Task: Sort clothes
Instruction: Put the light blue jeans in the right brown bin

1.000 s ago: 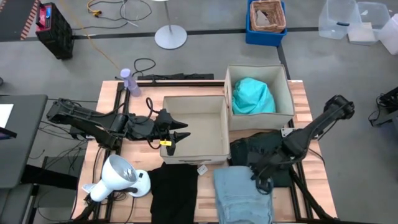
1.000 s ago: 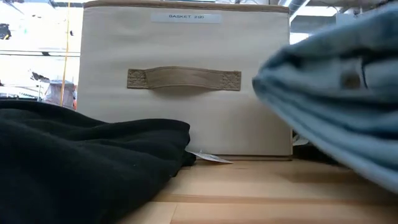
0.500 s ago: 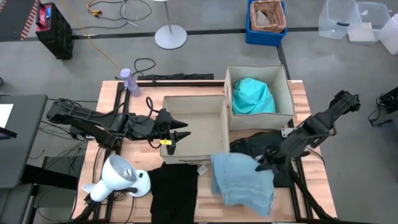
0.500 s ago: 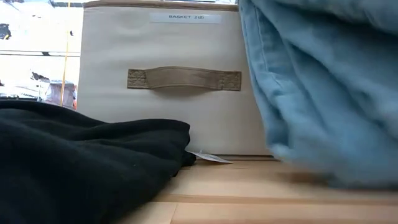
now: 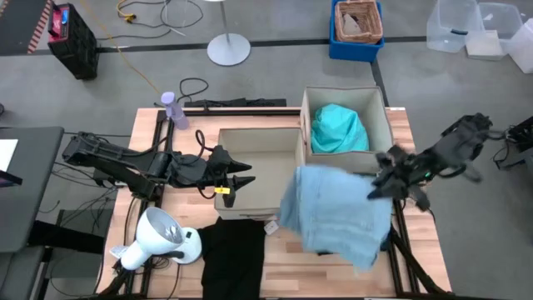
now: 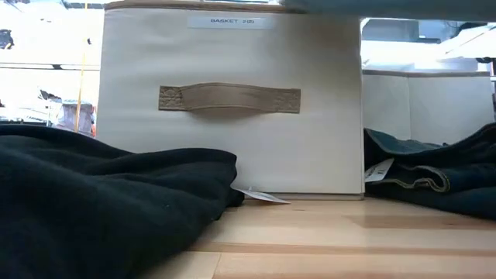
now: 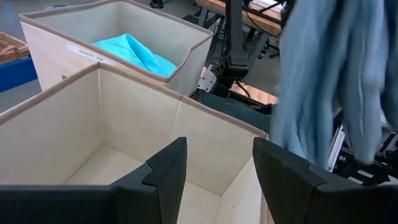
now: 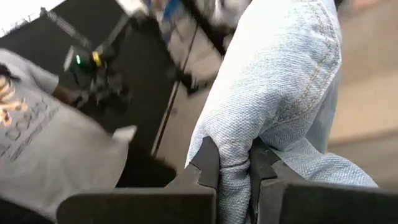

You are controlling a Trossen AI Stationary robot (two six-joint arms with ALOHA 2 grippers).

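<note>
**Light blue jeans aloft in right gripper**

Right gripper [image 8: 234, 163]: fingers pinched tight on a fold of the light blue jeans [image 5: 337, 215], denim bunched between them. Gripper is raised off the table at its right edge. The jeans hang and spread out from it toward the table middle, clear of the surface, covering part of the front corner of the near beige box [image 5: 260, 171].

Just beyond the gripper, the far beige box [image 5: 381, 117] holds the bright teal top [image 5: 337, 127]. The dark charcoal jeans [image 6: 434, 177] lie on the table below the hanging denim, beside the near box.

Farther out, the black garment [image 5: 232, 257] lies at the table's front edge, in front of the near box.

Left gripper [image 7: 217, 165]: fingers spread apart, empty, hovering at the near box's left wall, well apart from the right gripper.
</note>
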